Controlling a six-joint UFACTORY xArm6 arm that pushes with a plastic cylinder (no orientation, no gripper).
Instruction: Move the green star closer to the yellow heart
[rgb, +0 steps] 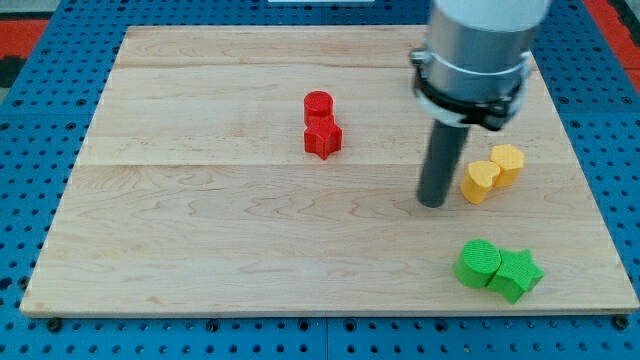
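Observation:
The green star (517, 273) lies near the board's bottom right, touching a green round block (478, 263) on its left. The yellow heart (480, 181) sits above them at the right, touching a yellow hexagon-like block (507, 163) up and to its right. My tip (432, 203) rests on the board just left of the yellow heart, a small gap apart, and well above and left of the green star.
A red cylinder (318, 104) and a red star (323, 138) touch each other near the board's top middle. The wooden board (200, 230) lies on a blue pegboard table; its right edge is close to the green and yellow blocks.

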